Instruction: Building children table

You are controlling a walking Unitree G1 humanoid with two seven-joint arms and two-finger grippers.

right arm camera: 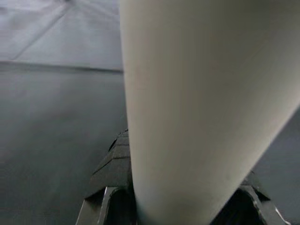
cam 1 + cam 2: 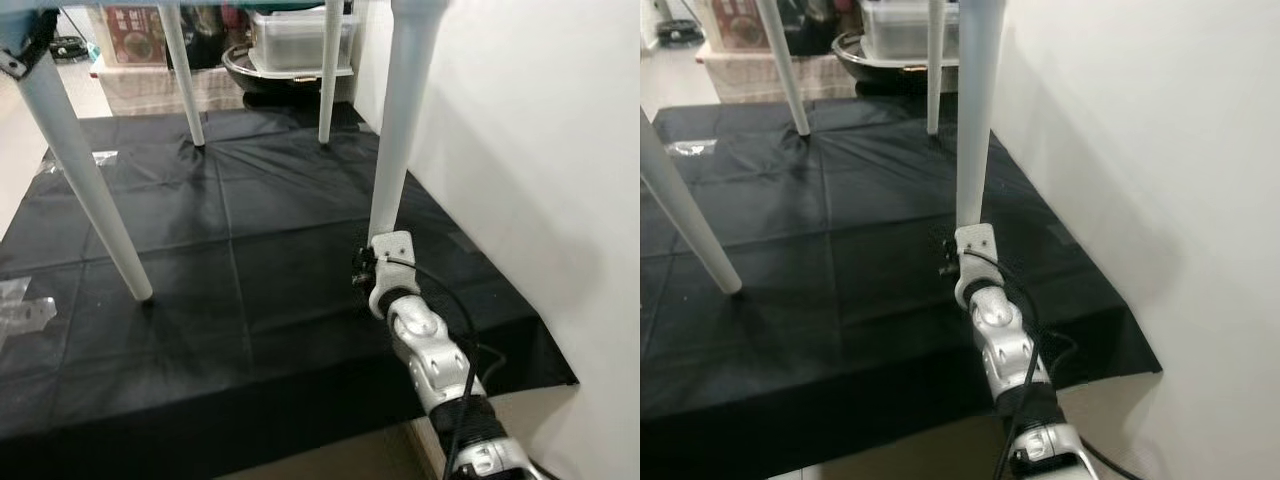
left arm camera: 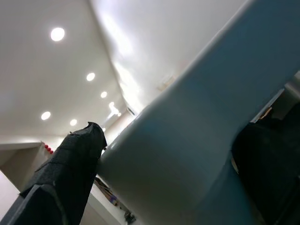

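**Table on four legs, right gripper at the near leg**

Table legs, four of them and all white, stand on a black sheet [image 2: 250, 230] spread over a work table. The near right leg [image 2: 400, 130] rises beside a white wall [image 2: 540, 150]. The near left leg [image 2: 85, 170] slants down to the sheet on the far side of the near right leg from the wall. Two far legs [image 2: 185, 75] stand at the back edge of the sheet, and the tabletop's underside is just visible at the very top of the head views.

The right gripper [image 2: 368, 268] sits low at the foot of the near right leg, with the silver arm reaching up to it from below. In the right wrist view the leg [image 1: 206, 108] stands between the two black fingers [image 1: 115, 164], which close against it on both sides.

The left gripper [image 3: 154, 154] is up at the table's edge; one black finger [image 3: 65, 173] lies against a pale blue-grey edge [image 3: 187, 140], with ceiling lights behind. Whether that hand is clamped or loose cannot be told.

Beyond the far legs sit a clear lidded box [image 2: 300, 40] on a dark round tray [image 2: 250, 70]. Clear plastic bits [image 2: 25, 315] lie on the sheet's left edge, beyond the near left leg.
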